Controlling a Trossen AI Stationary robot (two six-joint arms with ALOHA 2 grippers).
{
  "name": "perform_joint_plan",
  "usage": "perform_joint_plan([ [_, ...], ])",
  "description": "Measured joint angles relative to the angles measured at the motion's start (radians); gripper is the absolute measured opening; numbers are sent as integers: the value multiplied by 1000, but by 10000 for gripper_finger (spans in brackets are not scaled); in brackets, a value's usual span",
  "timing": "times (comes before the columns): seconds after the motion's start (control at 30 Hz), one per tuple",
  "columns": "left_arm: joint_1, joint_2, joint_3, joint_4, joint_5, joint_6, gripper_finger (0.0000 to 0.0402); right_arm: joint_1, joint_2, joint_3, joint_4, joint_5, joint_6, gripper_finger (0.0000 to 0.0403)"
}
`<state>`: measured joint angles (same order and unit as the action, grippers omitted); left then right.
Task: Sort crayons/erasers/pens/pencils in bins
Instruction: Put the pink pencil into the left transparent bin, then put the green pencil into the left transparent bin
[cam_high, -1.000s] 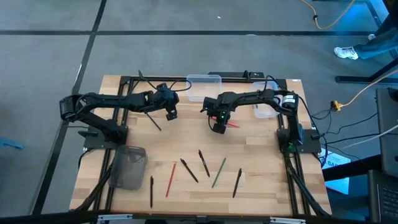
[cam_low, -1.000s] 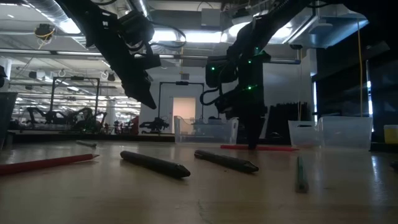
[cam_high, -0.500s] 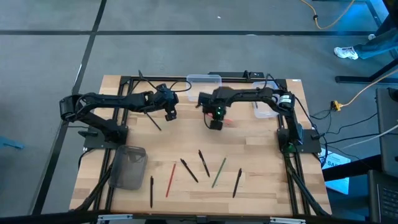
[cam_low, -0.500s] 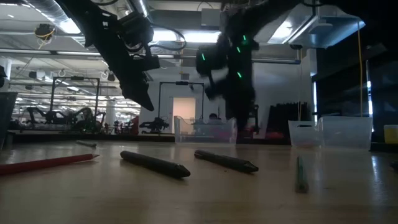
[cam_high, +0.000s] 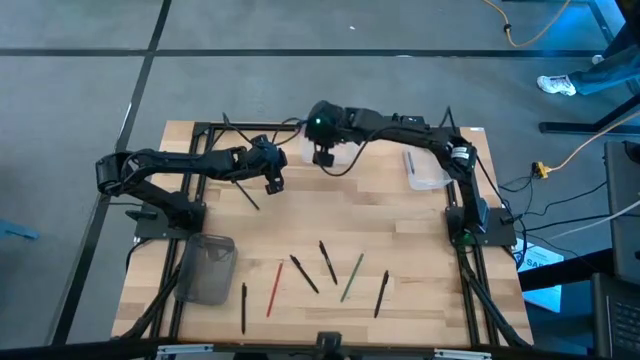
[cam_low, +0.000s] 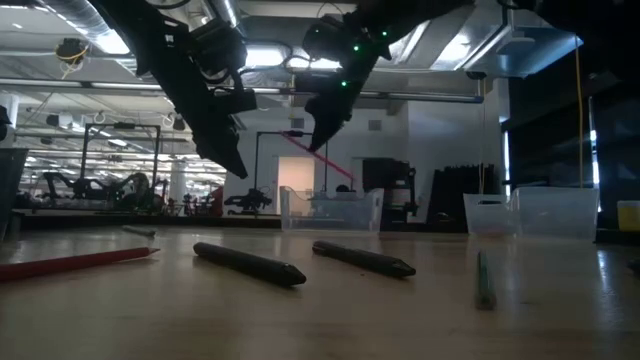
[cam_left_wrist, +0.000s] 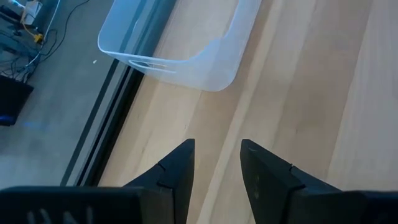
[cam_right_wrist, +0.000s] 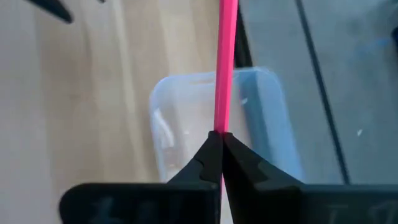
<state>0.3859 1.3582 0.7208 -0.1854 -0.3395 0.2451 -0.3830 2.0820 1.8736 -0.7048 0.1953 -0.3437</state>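
Note:
My right gripper (cam_high: 322, 157) hangs over the clear bin (cam_high: 330, 130) at the table's far edge and is shut on a red pencil (cam_low: 322, 161). In the right wrist view the pencil (cam_right_wrist: 224, 68) runs out past the fingertips, with the bin (cam_right_wrist: 186, 118) below it. My left gripper (cam_high: 273, 185) waits open above the table, left of the middle; nothing is between its fingers (cam_left_wrist: 180, 168). A second clear bin (cam_high: 425, 170) stands at the far right. A dark grey bin (cam_high: 207, 268) stands at the near left. My right gripper pinches the red pencil's shaft (cam_right_wrist: 219, 127) between its two fingertips. The fingers slant down from above. A long part of the pencil sticks out beyond them. The pencil hangs tilted, lifted clear of the table, above the far bin.
Near the front edge lie a black pen (cam_high: 243, 305), a red pencil (cam_high: 274, 288), two dark pens (cam_high: 303, 273) (cam_high: 328, 262), a green pencil (cam_high: 351, 277) and another black pen (cam_high: 381, 293). A dark pen (cam_high: 246, 192) lies by the left gripper.
My right gripper has risen from the middle of the table and gone toward the far edge and the left, turning as it went. It now stands over the far clear bin. The red pencil, which lay on the table, has been lifted clear and hangs tilted.

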Motion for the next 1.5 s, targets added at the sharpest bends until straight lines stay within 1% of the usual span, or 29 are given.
perform_joint_plan([
  [0.07,0,0,0,-5,0,0,124,-16,8,0,36,-5,-29,10],
  [0.2,-1,0,0,-7,0,0,124,-50,23,2,27,-5,-46,10],
  [0.37,0,0,0,-9,0,1,124,-82,51,2,-47,-4,-27,14],
  [0.53,0,0,0,-10,0,1,124,-88,52,2,-84,-2,45,40],
  [0.63,0,0,0,-12,0,4,124,-68,35,2,-112,-3,77,59],
  [0.73,0,0,0,-26,-2,27,124,-24,15,2,-175,-2,109,75],
  [0.83,0,0,0,-44,-42,38,124,31,16,2,-271,-16,166,84],
  [0.9,0,0,0,-52,-70,46,124,72,16,1,-334,-22,196,87],
  [1.03,0,0,0,-68,-76,47,124,167,17,-35,-394,-32,215,89],
  [1.13,0,0,0,-73,-77,46,124,245,14,-75,-400,-71,200,89],
  [1.27,-5,0,0,-77,-77,39,124,349,16,-163,-397,-118,144,89],
  [1.37,-16,0,0,-76,-78,38,124,422,16,-231,-390,-121,122,89],
  [1.5,-36,0,0,-59,-78,35,124,511,16,-282,-394,-120,101,89],
])
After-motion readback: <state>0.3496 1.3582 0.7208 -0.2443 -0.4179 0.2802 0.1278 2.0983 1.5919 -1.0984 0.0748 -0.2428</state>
